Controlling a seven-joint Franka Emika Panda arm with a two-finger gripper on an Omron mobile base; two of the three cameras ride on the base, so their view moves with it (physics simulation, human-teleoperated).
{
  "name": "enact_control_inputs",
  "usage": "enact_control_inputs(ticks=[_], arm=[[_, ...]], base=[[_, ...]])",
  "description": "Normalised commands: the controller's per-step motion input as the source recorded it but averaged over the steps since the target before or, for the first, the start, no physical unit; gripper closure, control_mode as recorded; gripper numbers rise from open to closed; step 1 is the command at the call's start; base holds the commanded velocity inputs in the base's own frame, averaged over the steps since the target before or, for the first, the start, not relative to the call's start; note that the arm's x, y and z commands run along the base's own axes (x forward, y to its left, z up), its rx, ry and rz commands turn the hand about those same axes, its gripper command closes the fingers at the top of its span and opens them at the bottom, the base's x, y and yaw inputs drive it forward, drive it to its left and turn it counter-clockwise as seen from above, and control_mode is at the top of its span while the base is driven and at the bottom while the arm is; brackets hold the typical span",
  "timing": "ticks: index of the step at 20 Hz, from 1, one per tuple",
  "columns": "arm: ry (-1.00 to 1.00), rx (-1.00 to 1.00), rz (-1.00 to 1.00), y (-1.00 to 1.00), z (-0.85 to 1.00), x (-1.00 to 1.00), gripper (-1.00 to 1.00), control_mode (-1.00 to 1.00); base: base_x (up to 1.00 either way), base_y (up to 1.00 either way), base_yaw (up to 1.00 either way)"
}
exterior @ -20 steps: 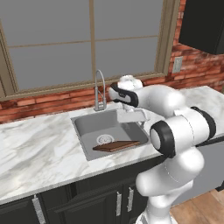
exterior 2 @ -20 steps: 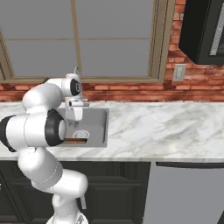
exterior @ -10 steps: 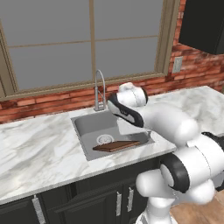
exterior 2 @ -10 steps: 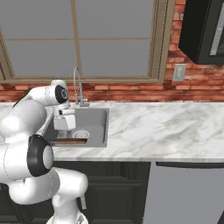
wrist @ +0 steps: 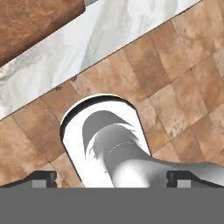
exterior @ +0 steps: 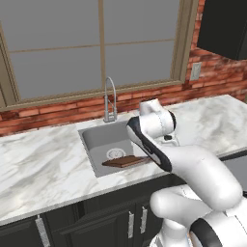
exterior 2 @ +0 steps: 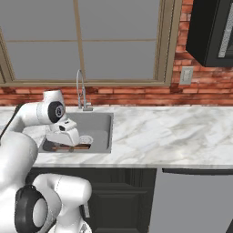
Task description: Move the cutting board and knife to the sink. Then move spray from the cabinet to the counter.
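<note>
Left base view: the sink [exterior: 96,140] sits in the white marble worktop [exterior: 43,169] below the window, its chrome faucet [exterior: 110,99] at the basin's 12 o'clock edge. The cutting board [exterior: 126,161] lies in the basin toward its 5 o'clock corner, partly behind the white arm. The dark cabinet [exterior: 226,26] hangs at 2 o'clock of the picture.

Right base view: the cutting board [exterior 2: 73,147] shows as a brown strip along the basin's 6 o'clock side, just under the robot's hand. The sink [exterior 2: 102,129] lies at 9 o'clock from the bare worktop [exterior 2: 173,136]. The cabinet [exterior 2: 211,32] is at 1 o'clock.

Hand view: the gripper [wrist: 111,180] has its jaws spread wide apart, gripping nothing. The cutting board [wrist: 33,22] fills the 11 o'clock corner, beside a band of marble worktop [wrist: 113,33] and brown floor tiles [wrist: 183,87].
</note>
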Motion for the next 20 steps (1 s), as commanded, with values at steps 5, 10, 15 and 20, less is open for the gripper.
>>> enact_control_inputs(ticks=[5,10,15,20], arm=[[-0.2,0.12,0.37,-0.21,0.35,-0.65,-1.0,-1.0],[-0.23,0.0,0.57,-0.15,0.17,-0.67,-1.0,-1.0],[-0.14,0.04,0.44,-0.58,0.0,-0.07,-1.0,-1.0],[0.0,0.06,0.03,-0.25,0.0,0.0,-1.0,-1.0]], base=[[0.0,0.0,0.0],[0.0,0.0,0.0],[0.0,0.0,0.0],[0.0,0.0,0.0]])
